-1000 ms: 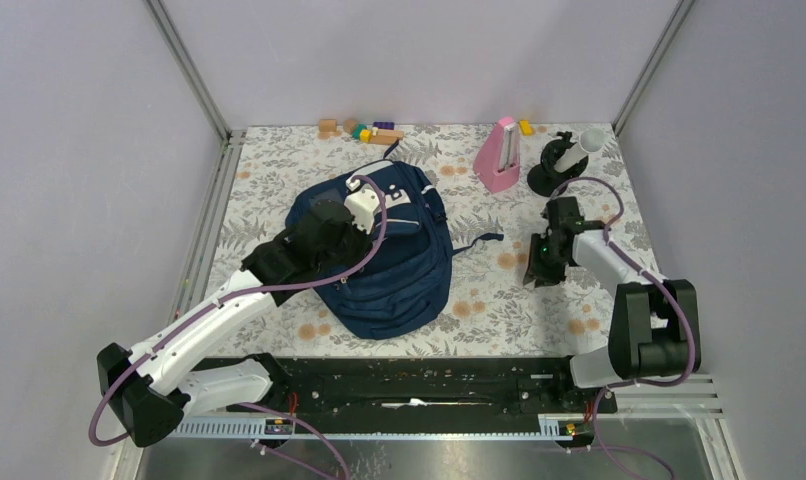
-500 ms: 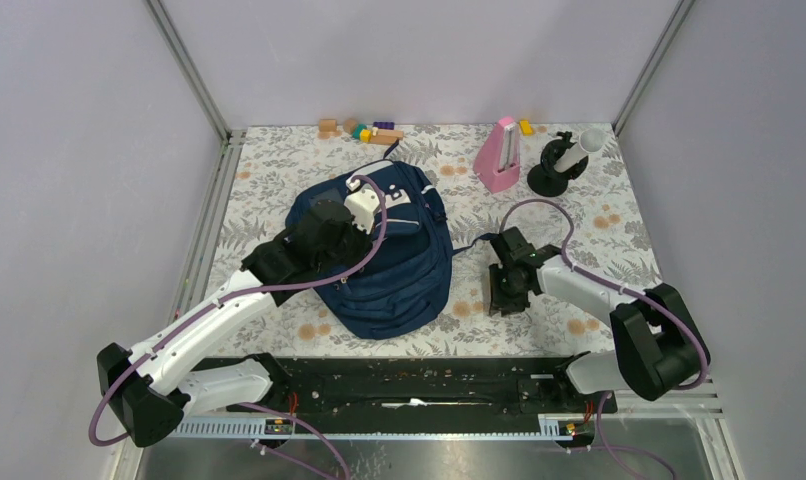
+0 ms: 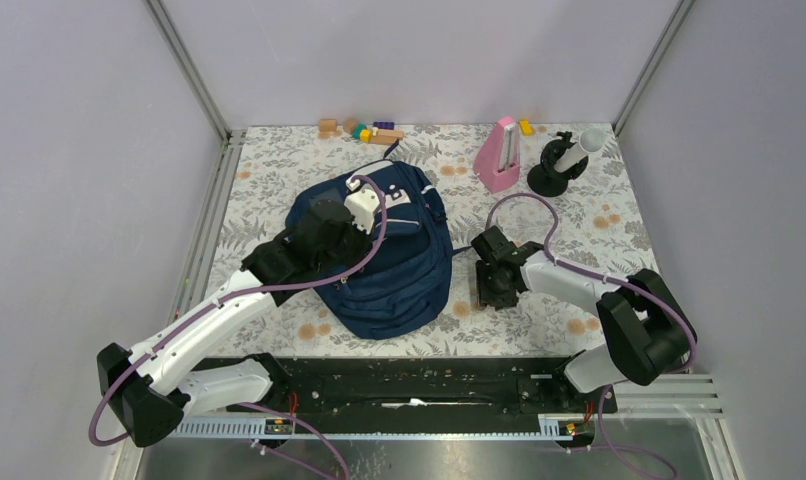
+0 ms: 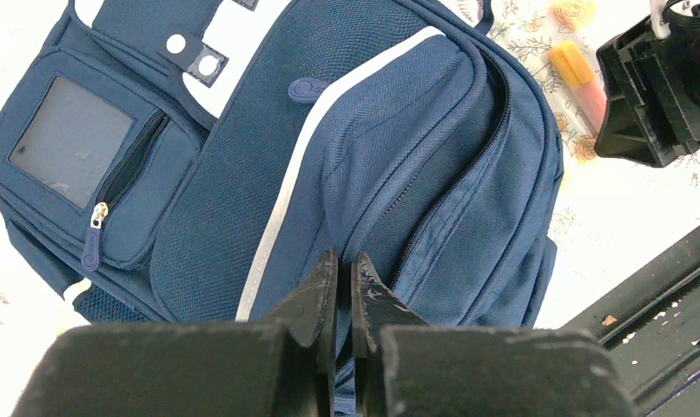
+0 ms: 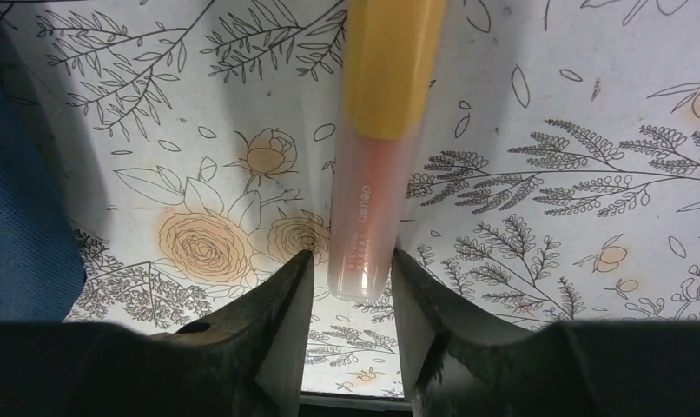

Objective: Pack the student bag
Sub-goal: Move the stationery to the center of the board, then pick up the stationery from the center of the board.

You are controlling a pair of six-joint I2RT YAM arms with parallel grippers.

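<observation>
The student bag (image 3: 399, 270), navy with thin white stripes, lies flat on the flowered table mid-left. My left gripper (image 3: 329, 228) rests over its upper part, shut. In the left wrist view its tips (image 4: 344, 261) sit at the seam beside a zipper on the bag (image 4: 373, 130); whether fabric is pinched I cannot tell. My right gripper (image 3: 499, 285) is low on the table just right of the bag. It is open (image 5: 351, 274), its fingers either side of the near end of an orange highlighter with a yellow cap (image 5: 381, 130), which lies on the table (image 4: 577, 74).
A pink wedge-shaped object (image 3: 499, 155) and a black stand with a white cylinder (image 3: 564, 160) stand at the back right. Small wooden blocks (image 3: 364, 130) lie at the back edge. A bag strap (image 3: 479, 240) trails towards the right gripper. Metal rails border the table.
The right arm has swung left across the table to just beside the bag, and its jaws have widened around the highlighter. The left arm and bag have not moved.
</observation>
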